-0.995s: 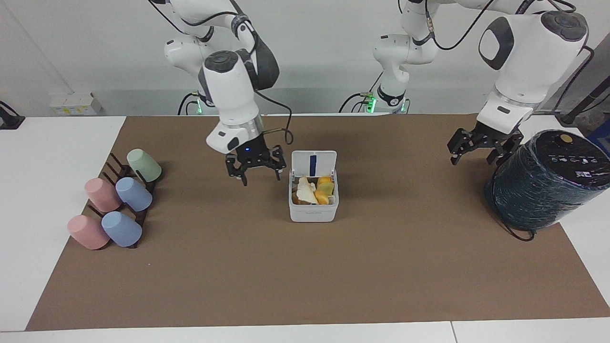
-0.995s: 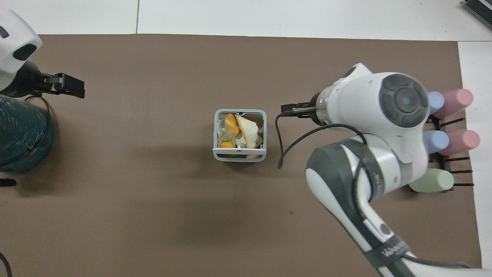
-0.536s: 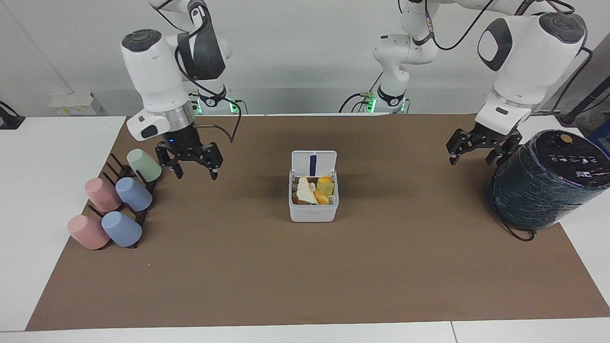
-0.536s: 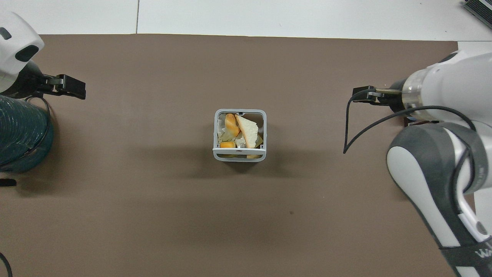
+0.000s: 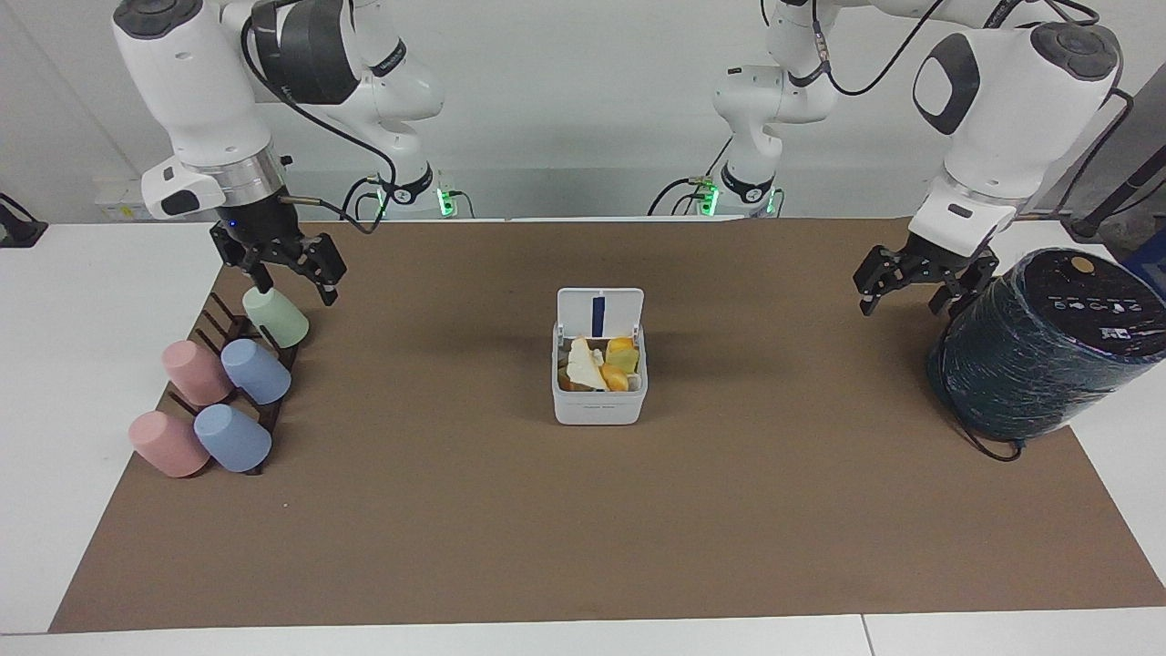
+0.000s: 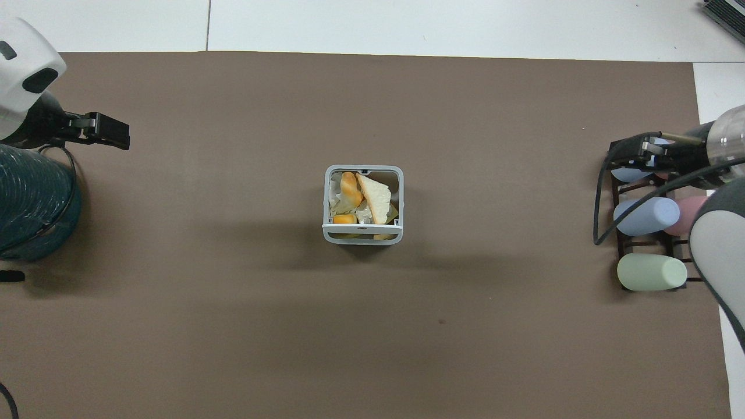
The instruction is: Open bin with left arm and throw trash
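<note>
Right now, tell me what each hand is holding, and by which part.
Nothing is held. The left hand hangs open beside the dark wrapped cylinder; the right hand hangs open over the cup rack.

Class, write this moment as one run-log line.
bin: lid up | trash: inside bin | left gripper: open, empty, beside dark cylinder | right gripper: open, empty, over cup rack

Broad white surface (image 5: pixel 55 383), seams between its panels. Large brown paper-like mat (image 5: pixel 638 510) covers its middle, edges square to the surface. Plain pale grey-white wall (image 5: pixel 583 100) along the robots' end. Small white box-shaped fixture (image 5: pixel 144 199) at the wall's foot, toward the right arm's end. Light even, shadows soft.
</note>
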{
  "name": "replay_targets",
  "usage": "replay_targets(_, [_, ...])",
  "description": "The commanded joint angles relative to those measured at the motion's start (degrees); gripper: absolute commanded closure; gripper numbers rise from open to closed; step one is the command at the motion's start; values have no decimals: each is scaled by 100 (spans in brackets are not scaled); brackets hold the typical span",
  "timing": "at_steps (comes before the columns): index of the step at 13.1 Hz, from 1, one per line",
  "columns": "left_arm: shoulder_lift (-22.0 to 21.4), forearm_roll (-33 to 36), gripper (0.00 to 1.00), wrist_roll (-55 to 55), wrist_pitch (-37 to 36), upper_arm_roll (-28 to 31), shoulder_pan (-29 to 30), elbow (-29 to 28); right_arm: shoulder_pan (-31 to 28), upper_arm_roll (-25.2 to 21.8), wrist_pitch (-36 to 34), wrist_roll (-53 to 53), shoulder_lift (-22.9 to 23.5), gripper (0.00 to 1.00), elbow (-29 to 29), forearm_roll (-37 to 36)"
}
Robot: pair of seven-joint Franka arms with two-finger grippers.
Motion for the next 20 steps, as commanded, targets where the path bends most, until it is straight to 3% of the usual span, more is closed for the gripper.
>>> replay_targets(1, [-183,129,0,42,122,26,-73,-234,-98,54,-435,-1,-125,0,-40,-75])
replay_targets(9, [-192,129,0,43,219,26,-73,-287,-63,72,-551,-598,-125,0,4,-241])
replay_targets(20, [-192,129,0,43,289,26,-64,-322,-28,133,-454,-607,-178,0,-101,-118])
